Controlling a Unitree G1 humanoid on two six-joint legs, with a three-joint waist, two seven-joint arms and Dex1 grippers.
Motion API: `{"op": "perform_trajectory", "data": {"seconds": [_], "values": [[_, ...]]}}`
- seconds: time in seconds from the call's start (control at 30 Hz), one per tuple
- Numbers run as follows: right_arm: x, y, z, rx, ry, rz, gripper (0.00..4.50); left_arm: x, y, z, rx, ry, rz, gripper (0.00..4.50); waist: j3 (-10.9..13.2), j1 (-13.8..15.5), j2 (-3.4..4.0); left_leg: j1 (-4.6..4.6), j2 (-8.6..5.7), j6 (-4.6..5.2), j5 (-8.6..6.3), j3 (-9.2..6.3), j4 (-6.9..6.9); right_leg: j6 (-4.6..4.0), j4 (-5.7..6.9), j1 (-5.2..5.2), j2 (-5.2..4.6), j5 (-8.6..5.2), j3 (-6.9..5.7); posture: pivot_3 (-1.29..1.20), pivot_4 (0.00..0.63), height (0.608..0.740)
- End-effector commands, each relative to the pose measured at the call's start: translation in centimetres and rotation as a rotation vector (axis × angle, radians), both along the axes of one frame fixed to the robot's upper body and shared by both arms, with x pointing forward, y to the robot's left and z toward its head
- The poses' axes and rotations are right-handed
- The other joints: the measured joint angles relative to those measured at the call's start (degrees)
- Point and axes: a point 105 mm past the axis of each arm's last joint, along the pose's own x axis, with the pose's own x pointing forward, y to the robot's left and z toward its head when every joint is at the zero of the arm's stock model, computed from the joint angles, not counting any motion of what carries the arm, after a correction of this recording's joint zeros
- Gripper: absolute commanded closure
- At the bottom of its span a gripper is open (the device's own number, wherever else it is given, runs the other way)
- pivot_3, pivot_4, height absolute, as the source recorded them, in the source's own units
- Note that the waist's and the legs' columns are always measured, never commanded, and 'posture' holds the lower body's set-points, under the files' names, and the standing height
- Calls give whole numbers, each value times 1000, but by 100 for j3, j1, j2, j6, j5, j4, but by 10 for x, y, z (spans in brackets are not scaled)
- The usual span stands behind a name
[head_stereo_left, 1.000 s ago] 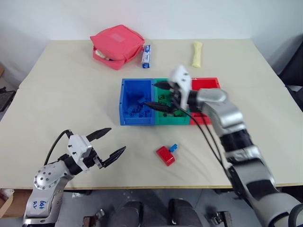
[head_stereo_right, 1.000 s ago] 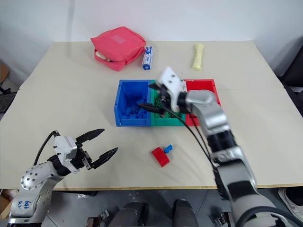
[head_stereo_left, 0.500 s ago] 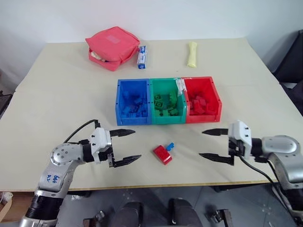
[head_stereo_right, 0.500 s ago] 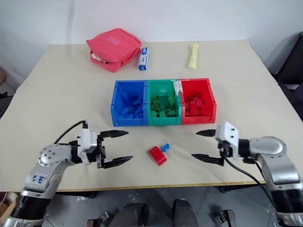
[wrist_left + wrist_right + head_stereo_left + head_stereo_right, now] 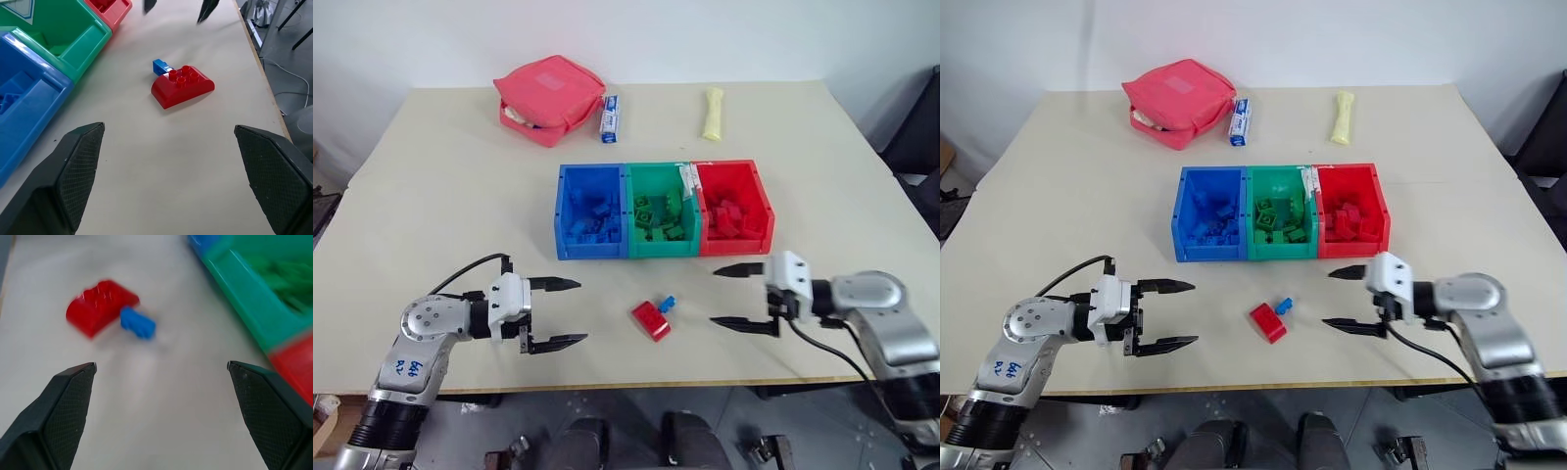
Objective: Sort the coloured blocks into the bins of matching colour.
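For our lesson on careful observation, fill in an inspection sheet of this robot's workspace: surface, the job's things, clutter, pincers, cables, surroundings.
Surface: beige table, bare at its near middle except for two blocks.
Job's things: blue bin, green bin and red bin joined in a row, each holding blocks of its colour; red block and small blue block lie touching on the table, unsorted.
Clutter: red zip pouch, small blue-and-white pack, pale yellow roll at the far side.
Pincers: left pincer and right pincer open, empty, flanking the loose blocks.
Cables: black cable looping at the left wrist.
Surroundings: white wall behind.
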Motion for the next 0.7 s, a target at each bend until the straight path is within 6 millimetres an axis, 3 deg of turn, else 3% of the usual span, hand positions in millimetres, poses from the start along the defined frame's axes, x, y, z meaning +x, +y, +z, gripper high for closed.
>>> {"op": "perform_trajectory", "data": {"seconds": [0.03, 0.17, 0.2, 0.3, 0.43, 0.6, 0.7], "values": [[12, 18, -3, -5, 14, 30, 22, -4, 0, 9, -3, -58, -4, 0, 0, 0, 0, -1, -2, 0, 0, 0, 0, 0, 0, 0, -1, 0, 0, 0, 150, 740], [20, 32, -13, -38, 36, 75, 22, -8, 1, 8, -3, -46, 10, 0, 0, 18, 0, -3, -5, 1, 0, -9, 0, 0, 1, 0, -3, 0, -7, 0, 150, 740], [19, 33, -18, -53, 46, 88, 191, -9, 1, 8, -4, -46, 15, 0, 0, 19, 0, -4, -6, 1, -1, -12, 1, 0, 1, 0, -4, 0, -9, 0, 150, 740], [12, 37, -23, -61, 69, 136, 970, -12, 2, 7, -5, -48, 32, 0, 0, 5, 0, -5, -8, 3, -2, -12, 1, 0, 0, 0, -5, 0, -10, 0, 150, 740], [8, 40, -24, -43, 72, 160, 2382, -12, 3, 7, -7, -49, 45, 0, 0, 3, 0, -4, -6, 1, -1, -11, 1, 0, 1, 1, -3, 0, -11, 0, 150, 740], [9, 36, -14, 9, 20, 127, 4047, -8, 2, 11, -37, -55, 62, 0, 0, 3, 0, -4, -6, -1, 1, -11, 2, 0, 3, 0, -3, 0, -10, 0, 150, 740], [13, 30, -4, 22, -11, 91, 4049, -4, 3, 15, -74, -57, 99, 0, 0, 5, 0, -4, -7, -1, 1, -11, 2, 0, 3, 0, -3, 0, -10, 0, 150, 740]]}}
